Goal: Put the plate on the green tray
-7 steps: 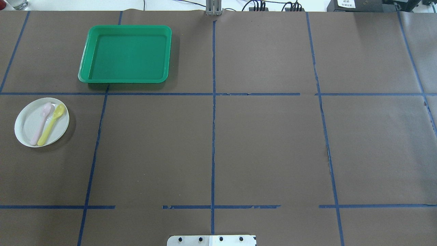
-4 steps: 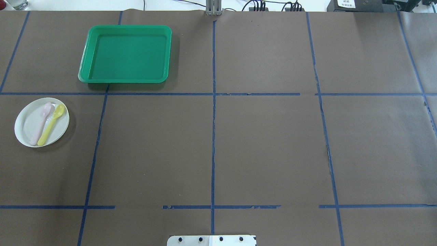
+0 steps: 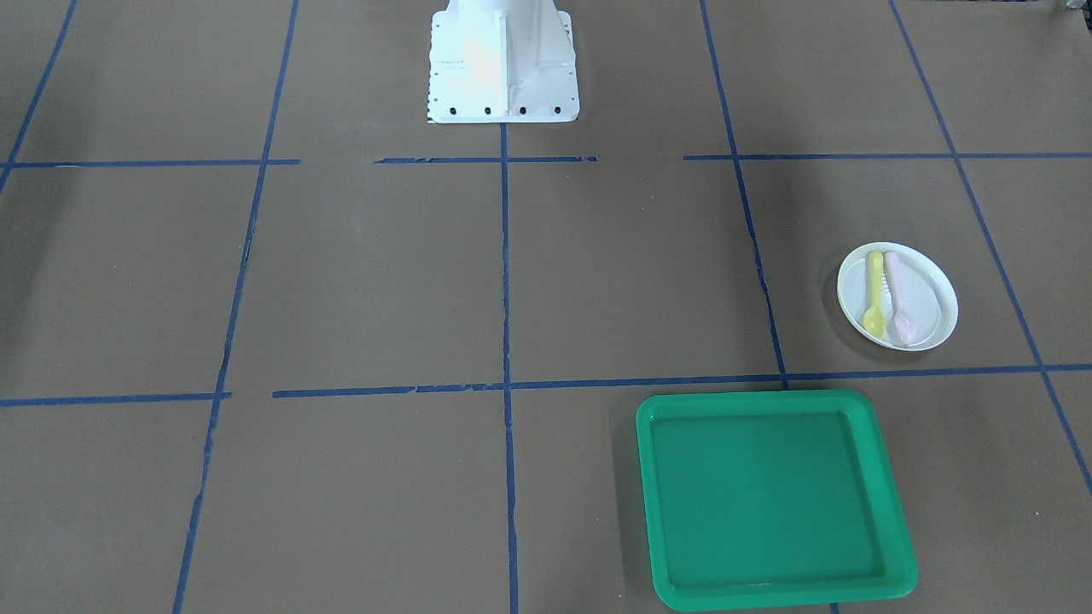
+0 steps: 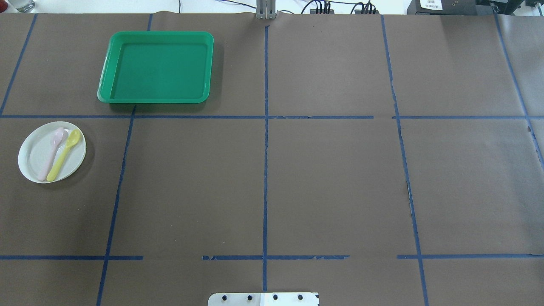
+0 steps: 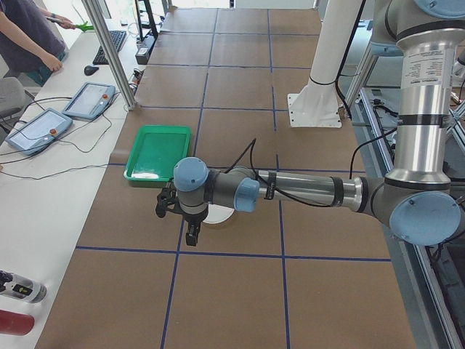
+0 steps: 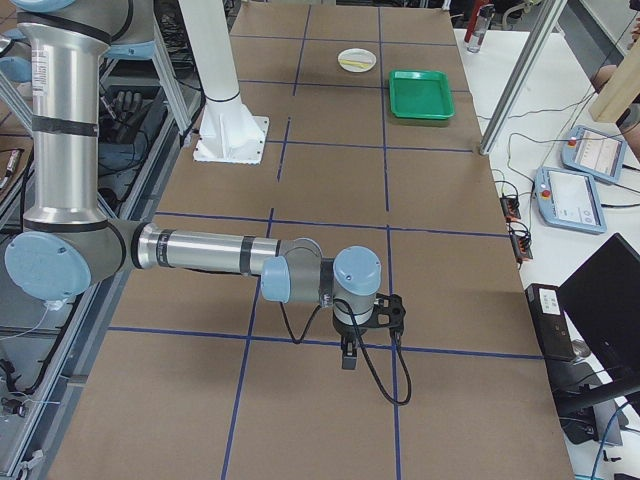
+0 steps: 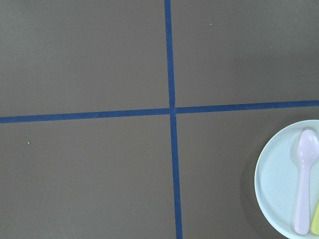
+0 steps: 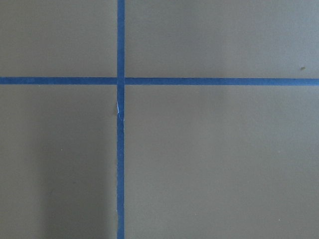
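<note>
The small white plate [image 4: 32,155] lies on the table at the left, with a pink spoon [image 4: 53,148] and a yellow spoon [image 4: 64,154] on it. It also shows in the front view [image 3: 934,298] and in the left wrist view [image 7: 279,184]. The empty green tray [image 4: 155,100] lies farther back, apart from the plate; it shows in the front view too [image 3: 772,401]. My left gripper [image 5: 190,236] hangs above the table next to the plate [image 5: 220,217]. My right gripper [image 6: 347,358] hangs over bare table far from both. I cannot tell whether either is open or shut.
The robot's white base [image 3: 503,60] stands at the table's near middle edge. Blue tape lines divide the brown table cover [image 4: 331,182]. Teach pendants [image 5: 87,99] and a metal post [image 5: 109,51] stand on the operators' side, where a person [image 5: 29,36] is.
</note>
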`<act>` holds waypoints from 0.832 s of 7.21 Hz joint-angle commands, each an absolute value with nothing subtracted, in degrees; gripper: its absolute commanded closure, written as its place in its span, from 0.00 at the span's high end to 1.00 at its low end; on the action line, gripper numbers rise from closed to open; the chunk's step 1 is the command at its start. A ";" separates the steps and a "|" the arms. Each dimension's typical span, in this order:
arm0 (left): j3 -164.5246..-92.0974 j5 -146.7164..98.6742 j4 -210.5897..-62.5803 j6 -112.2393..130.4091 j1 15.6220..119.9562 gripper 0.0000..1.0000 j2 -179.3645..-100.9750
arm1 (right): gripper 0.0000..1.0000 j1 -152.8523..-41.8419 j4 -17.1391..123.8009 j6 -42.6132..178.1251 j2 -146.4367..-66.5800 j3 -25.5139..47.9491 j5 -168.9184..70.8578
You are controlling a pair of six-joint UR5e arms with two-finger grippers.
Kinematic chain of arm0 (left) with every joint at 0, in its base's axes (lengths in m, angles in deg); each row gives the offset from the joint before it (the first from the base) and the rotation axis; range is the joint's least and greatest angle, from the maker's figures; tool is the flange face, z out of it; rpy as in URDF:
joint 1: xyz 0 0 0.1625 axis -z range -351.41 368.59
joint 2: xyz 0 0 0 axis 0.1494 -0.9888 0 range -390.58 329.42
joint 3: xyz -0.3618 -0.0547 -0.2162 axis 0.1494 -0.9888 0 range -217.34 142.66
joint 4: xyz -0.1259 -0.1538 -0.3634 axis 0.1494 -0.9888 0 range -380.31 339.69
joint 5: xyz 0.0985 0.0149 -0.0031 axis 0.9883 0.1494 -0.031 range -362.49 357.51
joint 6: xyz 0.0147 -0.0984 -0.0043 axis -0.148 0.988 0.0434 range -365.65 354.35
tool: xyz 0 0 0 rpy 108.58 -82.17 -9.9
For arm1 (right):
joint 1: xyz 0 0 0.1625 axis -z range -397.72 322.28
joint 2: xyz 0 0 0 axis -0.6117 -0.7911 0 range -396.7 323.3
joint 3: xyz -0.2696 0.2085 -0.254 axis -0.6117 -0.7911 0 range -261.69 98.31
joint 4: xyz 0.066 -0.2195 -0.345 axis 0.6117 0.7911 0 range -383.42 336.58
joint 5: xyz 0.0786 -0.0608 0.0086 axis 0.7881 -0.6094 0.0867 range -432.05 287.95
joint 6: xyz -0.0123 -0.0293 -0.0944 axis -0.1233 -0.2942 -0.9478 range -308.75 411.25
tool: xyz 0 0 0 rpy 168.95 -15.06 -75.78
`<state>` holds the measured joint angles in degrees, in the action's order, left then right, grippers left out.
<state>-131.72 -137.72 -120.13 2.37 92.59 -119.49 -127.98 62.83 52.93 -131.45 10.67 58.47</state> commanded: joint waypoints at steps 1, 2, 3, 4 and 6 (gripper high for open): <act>-127.55 -137.66 -130.65 10.51 87.44 1.00 -119.52 | 1.00 -127.98 62.89 52.92 -131.45 10.60 58.47; -124.99 -137.58 -133.65 12.70 84.56 1.00 -119.61 | 1.00 -127.98 62.81 52.92 -131.45 10.60 58.47; -123.92 -137.31 -136.03 15.42 82.88 1.00 -119.70 | 1.00 -127.98 62.89 52.92 -131.45 10.68 58.47; -122.61 -137.23 -136.41 19.36 78.95 1.00 -120.74 | 1.00 -127.98 62.81 52.92 -131.45 10.68 58.47; -119.10 -137.22 -138.32 20.02 77.33 1.00 -122.85 | 1.00 -127.98 62.81 52.92 -131.45 10.68 58.47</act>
